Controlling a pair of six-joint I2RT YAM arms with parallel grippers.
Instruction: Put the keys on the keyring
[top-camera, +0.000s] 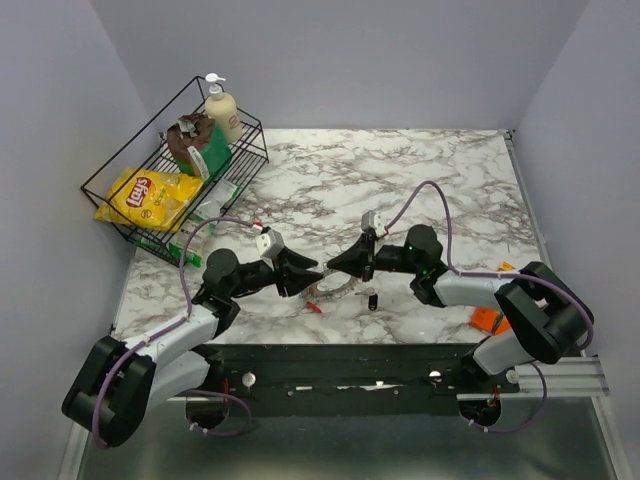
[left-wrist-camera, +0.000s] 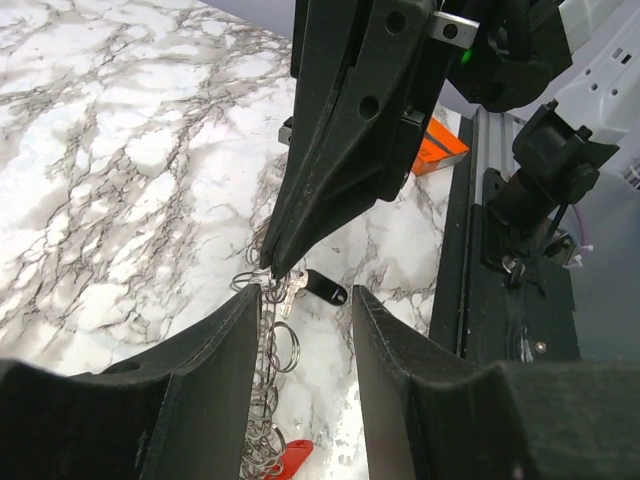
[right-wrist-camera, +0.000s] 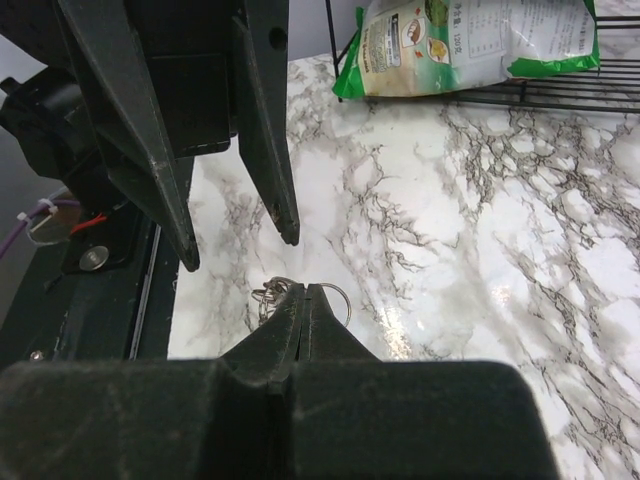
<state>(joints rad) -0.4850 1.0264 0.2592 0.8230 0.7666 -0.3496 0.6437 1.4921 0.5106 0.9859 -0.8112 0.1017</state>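
The keyring (left-wrist-camera: 264, 372), a bunch of thin silvery loops, hangs from my right gripper's tips between both grippers, small in the top view (top-camera: 338, 290). My right gripper (top-camera: 333, 266) is shut, its tips (left-wrist-camera: 272, 265) pinching the keyring's far end; loops stick out either side of the tips (right-wrist-camera: 303, 288). My left gripper (left-wrist-camera: 305, 298) is open and straddles the keyring, whose loops run along the inner face of one of its fingers (left-wrist-camera: 215, 360). A black-headed key (left-wrist-camera: 325, 288) lies just beyond its fingertips. A red-headed key (left-wrist-camera: 285, 458) lies at the keyring's near end.
A wire basket (top-camera: 100, 190) at the back left holds a yellow chips bag (top-camera: 150, 195), a green bag (top-camera: 200, 145) and a soap bottle (top-camera: 222, 108). An orange flat piece (top-camera: 487, 318) lies by the right arm. The black base rail (top-camera: 340, 365) runs along the near edge.
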